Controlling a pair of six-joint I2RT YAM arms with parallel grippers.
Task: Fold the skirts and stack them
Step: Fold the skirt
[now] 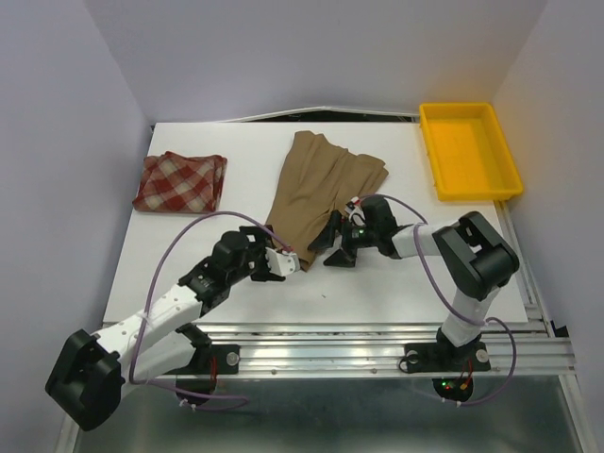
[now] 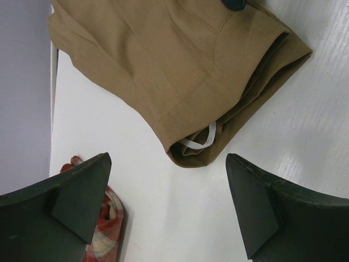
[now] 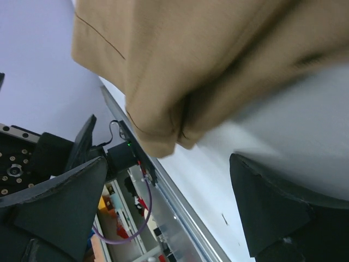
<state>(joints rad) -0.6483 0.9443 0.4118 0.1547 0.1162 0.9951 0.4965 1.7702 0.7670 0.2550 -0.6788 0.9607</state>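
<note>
Top external view: tan skirt (image 1: 321, 189), unfolded, with both claws at its near end.
The left gripper (image 1: 286, 261) sits just left of that end and the right gripper (image 1: 332, 243) just right of it; both are spread wide, grasping nothing. The plaid skirt (image 1: 179, 182) lies well left of the tan skirt.

Lab booth: plain white walls (image 1: 311, 47), aluminium rail frame (image 1: 330, 347).

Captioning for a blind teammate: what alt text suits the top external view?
A tan skirt lies in the middle, the open left tool and open right tool at its near edge. A folded plaid skirt sits far left, a yellow tray far right.
</note>
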